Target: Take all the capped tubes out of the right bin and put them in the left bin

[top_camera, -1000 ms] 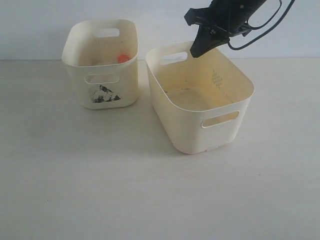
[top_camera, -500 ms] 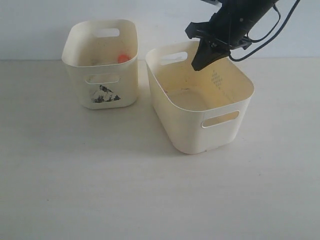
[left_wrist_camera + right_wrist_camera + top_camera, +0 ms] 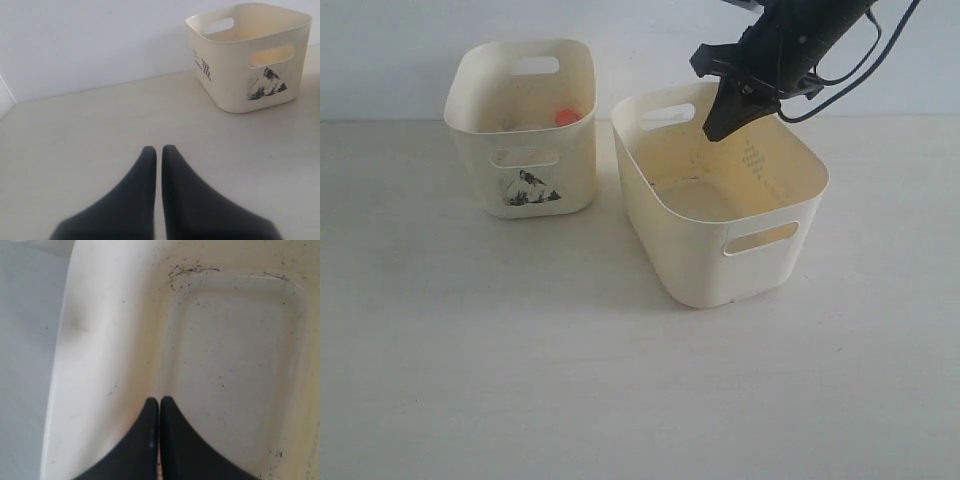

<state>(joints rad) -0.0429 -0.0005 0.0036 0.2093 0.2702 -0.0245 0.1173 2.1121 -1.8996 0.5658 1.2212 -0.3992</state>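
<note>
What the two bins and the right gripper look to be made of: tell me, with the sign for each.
The right bin: cream moulded plastic, likely; smooth, slightly glossy walls, rounded corners, dark scuffs inside. The left bin: same-looking cream plastic, with a black print. The right gripper: matte black, plastic or rubber; cannot tell which.

The right gripper (image 3: 712, 133) is dropping lower at the end of the big bin (image 3: 790, 215) nearest the far edge of the desk (image 3: 620, 380). Its closed tip is now showing against the bin's inner wall instead of at rim level. It is barely moving in the last half second.
</note>
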